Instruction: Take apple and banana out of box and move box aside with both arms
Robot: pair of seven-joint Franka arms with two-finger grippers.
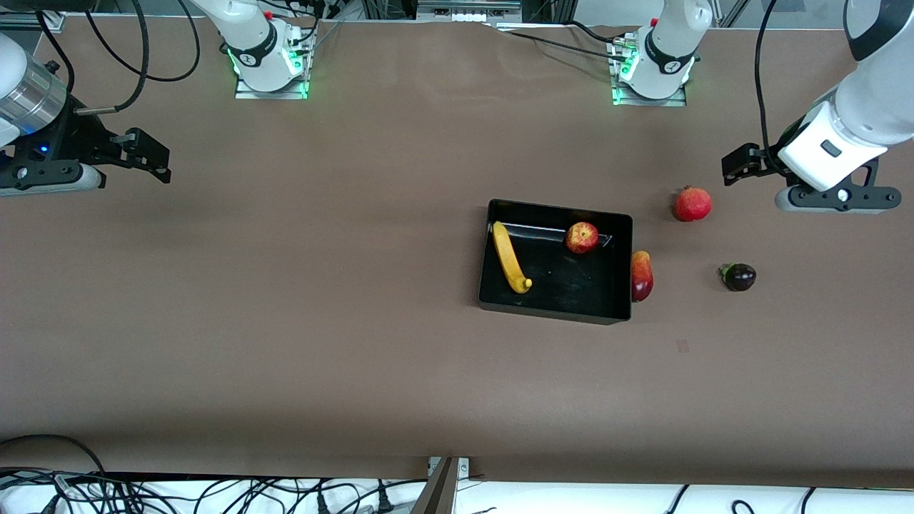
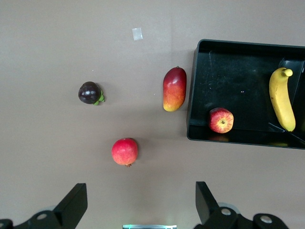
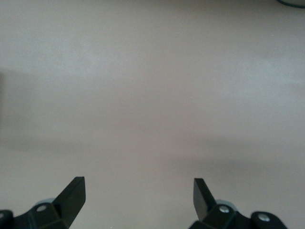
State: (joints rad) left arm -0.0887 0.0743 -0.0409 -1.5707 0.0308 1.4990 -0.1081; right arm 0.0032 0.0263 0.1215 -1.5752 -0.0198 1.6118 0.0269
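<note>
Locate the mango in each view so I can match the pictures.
Front view: the mango lies on the table against the outside of the black box, on the wall toward the left arm's end.
Left wrist view: the mango lies just outside the box, between it and the purple fruit.
Right wrist view: not in it, only bare table.
Shared landmark: the box, with the banana and apple inside.

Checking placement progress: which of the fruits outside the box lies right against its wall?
The mango, lying along the outer wall of the box at the left arm's end. The pomegranate and the dark purple fruit sit apart on the table.
</note>
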